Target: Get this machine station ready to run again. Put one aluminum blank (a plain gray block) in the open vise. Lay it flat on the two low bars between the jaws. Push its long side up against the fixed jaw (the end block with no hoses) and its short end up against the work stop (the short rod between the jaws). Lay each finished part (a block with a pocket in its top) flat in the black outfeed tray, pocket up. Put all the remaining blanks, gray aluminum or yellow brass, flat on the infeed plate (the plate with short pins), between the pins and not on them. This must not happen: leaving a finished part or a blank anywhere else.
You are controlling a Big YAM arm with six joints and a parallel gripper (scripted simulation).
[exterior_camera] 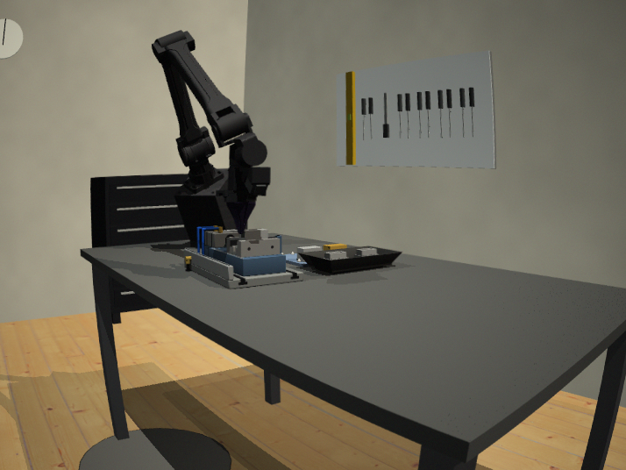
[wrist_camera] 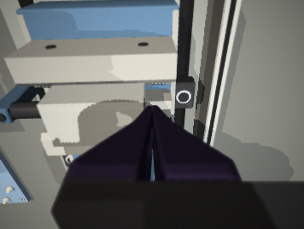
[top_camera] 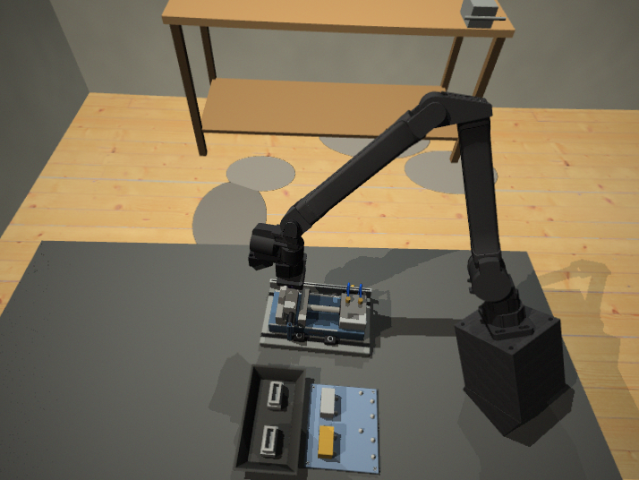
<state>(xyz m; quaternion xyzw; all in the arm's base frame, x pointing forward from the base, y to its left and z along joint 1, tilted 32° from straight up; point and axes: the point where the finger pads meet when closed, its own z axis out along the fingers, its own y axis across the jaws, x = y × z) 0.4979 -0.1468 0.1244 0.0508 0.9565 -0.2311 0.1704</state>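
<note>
The vise (top_camera: 315, 316) stands mid-table. In the wrist view a gray aluminum blank (wrist_camera: 91, 112) lies between the jaws, its long side along the fixed jaw (wrist_camera: 91, 60). Its left end is at the dark work stop rod (wrist_camera: 21, 110). My gripper (wrist_camera: 152, 114) is shut and empty, with its tip at the blank's right end. It hangs over the vise's far side in the top and exterior views (top_camera: 290, 287) (exterior_camera: 243, 222). The black outfeed tray (top_camera: 270, 418) holds two pocketed parts (top_camera: 276, 395) (top_camera: 269, 440). The infeed plate (top_camera: 343, 421) holds a gray blank (top_camera: 328, 401) and a brass blank (top_camera: 325, 440).
The moving jaw with blue hoses (top_camera: 353, 310) is at the vise's right end. A small black block with a white ring (wrist_camera: 184, 97) sits on the vise rail just right of my fingertips. The arm's base (top_camera: 508, 366) stands at the table's right.
</note>
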